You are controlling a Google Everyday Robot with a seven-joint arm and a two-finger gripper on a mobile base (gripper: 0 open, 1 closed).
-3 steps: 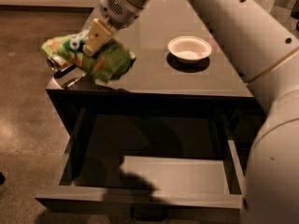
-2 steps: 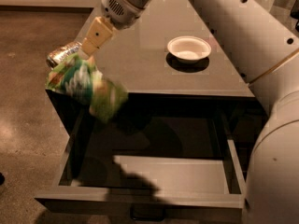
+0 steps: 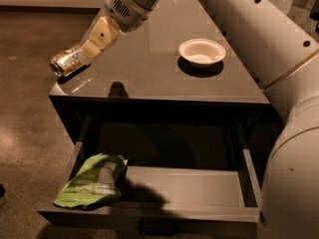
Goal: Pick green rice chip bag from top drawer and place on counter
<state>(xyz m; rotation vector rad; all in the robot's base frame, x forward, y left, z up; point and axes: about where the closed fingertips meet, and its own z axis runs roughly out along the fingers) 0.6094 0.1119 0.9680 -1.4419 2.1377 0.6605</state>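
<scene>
The green rice chip bag (image 3: pixel 92 180) lies crumpled in the front left corner of the open top drawer (image 3: pixel 199 183), against its front wall. My gripper (image 3: pixel 91 50) hangs over the left end of the counter (image 3: pixel 149 68), high above the bag. It is open and holds nothing. Its tan fingers (image 3: pixel 101 35) point down and to the left, with the tips next to a shiny speckled drink can (image 3: pixel 67 61).
The can lies on its side at the counter's left corner. A small white bowl (image 3: pixel 202 51) stands on the counter towards the right. My white arm (image 3: pixel 279 49) fills the right side. Brown floor (image 3: pixel 25 108) lies to the left.
The bag has left my gripper, dropped off the counter's left front edge and landed in the drawer. The gripper has stayed over the counter's left end.
</scene>
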